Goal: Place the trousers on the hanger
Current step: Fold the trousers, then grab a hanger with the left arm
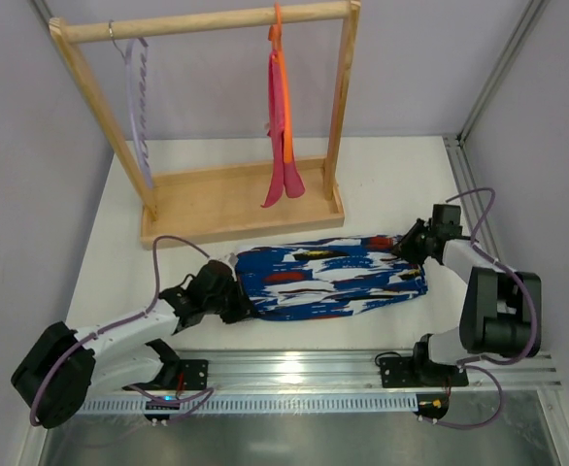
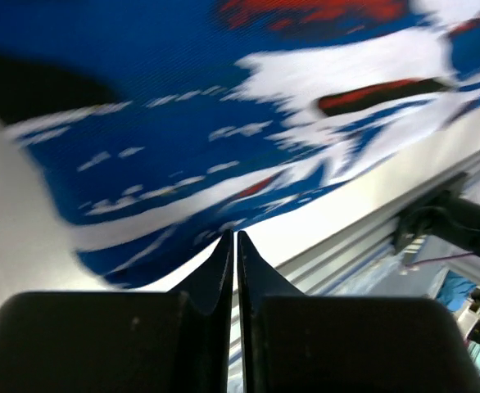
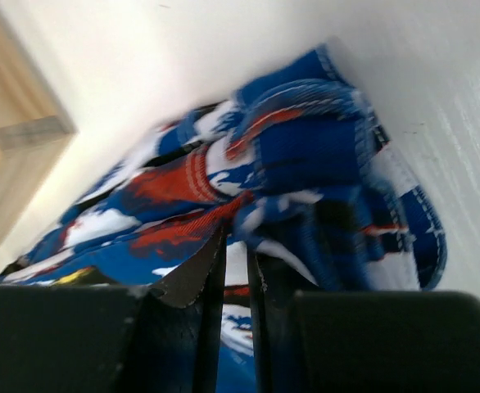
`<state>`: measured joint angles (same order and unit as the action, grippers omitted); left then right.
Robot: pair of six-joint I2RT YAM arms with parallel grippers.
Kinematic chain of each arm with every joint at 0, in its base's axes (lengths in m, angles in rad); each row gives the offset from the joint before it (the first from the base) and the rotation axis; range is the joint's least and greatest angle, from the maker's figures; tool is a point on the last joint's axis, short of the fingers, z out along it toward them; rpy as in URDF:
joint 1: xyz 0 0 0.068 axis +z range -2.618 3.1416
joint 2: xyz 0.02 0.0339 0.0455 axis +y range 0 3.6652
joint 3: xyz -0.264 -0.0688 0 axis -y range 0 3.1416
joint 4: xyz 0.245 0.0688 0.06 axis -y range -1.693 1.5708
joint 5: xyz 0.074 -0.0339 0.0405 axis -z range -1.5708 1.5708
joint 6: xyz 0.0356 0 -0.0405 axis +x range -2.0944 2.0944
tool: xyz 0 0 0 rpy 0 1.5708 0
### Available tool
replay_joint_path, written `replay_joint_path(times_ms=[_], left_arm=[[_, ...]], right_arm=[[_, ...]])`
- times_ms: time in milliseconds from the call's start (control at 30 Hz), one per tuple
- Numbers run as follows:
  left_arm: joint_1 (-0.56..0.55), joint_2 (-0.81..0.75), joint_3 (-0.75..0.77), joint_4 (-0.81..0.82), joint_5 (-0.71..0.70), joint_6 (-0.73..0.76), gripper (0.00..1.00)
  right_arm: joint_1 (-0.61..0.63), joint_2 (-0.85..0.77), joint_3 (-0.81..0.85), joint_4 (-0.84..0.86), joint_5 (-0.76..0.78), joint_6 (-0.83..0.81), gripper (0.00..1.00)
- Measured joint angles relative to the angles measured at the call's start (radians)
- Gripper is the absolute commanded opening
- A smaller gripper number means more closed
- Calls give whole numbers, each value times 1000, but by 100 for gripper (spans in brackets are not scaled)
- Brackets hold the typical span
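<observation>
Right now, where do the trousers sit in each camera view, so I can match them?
Top external: trousers stretched across mid-table, in front of the wooden rack.
Left wrist: trousers fill the upper frame.
Right wrist: trousers bunched at centre.
Shared landmark: the white table, seen beside the fabric in all three views.

- A light wooden clothes rack (image 1: 338, 107) with a round top rail and a shallow tray base stood on the white table (image 1: 391, 184).
- An orange plastic hanger (image 1: 278, 39) hung from the rack's rail, right of centre.
- A plain pink cloth (image 1: 283, 146) draped from that hanger, down toward the rack's tray.
- A ribbed aluminium rail (image 1: 294, 369) ran along the table edge well in front of the rack.
</observation>
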<state>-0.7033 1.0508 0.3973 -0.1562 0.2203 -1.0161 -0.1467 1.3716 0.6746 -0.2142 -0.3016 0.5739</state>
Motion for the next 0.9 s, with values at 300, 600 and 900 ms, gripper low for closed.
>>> replay_joint_path(times_ms=[300, 600, 900], left_arm=[[-22, -183, -154, -60, -48, -77, 2], [-24, -319, 2, -222, -106, -62, 32], [-26, -305, 486, -451, -287, 104, 81]], right_arm=[[-6, -30, -6, -31, 76, -43, 25], [-7, -304, -25, -205, 228, -48, 22], [-9, -187, -33, -286, 307, -46, 37]])
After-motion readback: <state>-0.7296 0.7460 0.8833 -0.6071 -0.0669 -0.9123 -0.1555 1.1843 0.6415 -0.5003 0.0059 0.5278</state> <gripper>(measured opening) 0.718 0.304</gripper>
